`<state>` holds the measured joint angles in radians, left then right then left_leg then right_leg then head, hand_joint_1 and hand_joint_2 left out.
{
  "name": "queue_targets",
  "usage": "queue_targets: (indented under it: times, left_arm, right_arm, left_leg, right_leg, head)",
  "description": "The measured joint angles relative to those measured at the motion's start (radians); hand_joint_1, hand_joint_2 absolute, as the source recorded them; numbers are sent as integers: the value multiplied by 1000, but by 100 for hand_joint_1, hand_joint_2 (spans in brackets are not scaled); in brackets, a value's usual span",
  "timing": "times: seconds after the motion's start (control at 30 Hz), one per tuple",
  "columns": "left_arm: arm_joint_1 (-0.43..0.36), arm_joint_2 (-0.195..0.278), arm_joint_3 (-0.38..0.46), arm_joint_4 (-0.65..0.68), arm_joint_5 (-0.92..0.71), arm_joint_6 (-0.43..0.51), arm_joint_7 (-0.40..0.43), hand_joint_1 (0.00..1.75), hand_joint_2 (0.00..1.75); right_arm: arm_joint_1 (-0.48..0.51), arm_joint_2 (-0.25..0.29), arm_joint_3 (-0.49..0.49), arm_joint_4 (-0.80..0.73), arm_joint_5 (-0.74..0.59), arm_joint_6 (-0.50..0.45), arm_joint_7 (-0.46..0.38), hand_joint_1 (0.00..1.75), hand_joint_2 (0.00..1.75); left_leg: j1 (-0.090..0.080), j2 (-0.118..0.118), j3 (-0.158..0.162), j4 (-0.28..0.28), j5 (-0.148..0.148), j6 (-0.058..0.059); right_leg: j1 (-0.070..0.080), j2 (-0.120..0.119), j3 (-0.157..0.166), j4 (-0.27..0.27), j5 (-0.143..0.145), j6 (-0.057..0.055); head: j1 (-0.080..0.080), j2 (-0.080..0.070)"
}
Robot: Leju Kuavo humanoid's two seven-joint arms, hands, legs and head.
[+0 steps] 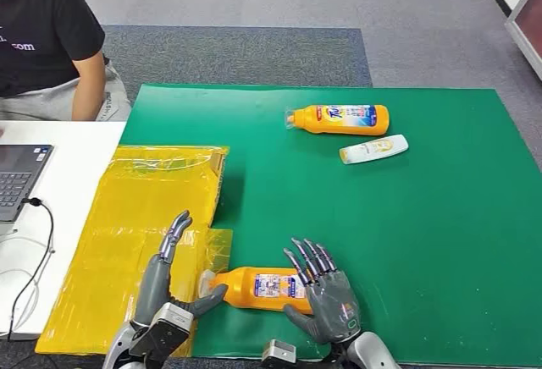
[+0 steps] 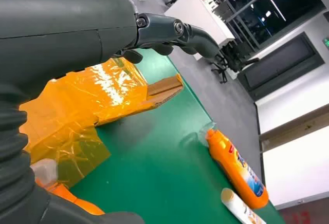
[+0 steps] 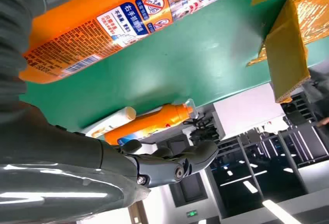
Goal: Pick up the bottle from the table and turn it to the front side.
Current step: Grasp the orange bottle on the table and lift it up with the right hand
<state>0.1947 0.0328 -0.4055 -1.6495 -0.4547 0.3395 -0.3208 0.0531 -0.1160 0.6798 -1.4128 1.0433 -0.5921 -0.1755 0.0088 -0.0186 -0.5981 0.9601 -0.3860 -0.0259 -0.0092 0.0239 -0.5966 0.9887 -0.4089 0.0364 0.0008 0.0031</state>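
Two silver arms are seen, each ended by a dark grey hand: the left hand and the right hand. Slender, metal-jointed fingers are shown, with a thick grey thumb and a ribbed grey wrist cover.

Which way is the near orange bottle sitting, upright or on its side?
On its side. The near orange bottle lies flat on the green mat, cap toward the left hand, base at the right hand.
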Motion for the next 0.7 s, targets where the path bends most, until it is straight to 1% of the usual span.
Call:
queue_targets:
  times: [0.7]
  left_arm:
    - [-1, 1, 10, 0, -18, -15, -2, 0, 175]
  right_arm:
    - [-1, 0, 0, 11, 6, 1, -2, 0, 175]
  left_leg:
    - [0, 0, 0, 0, 0, 0]
  right_leg:
    - [0, 0, 0, 0, 0, 0]
  head:
    - [0, 0]
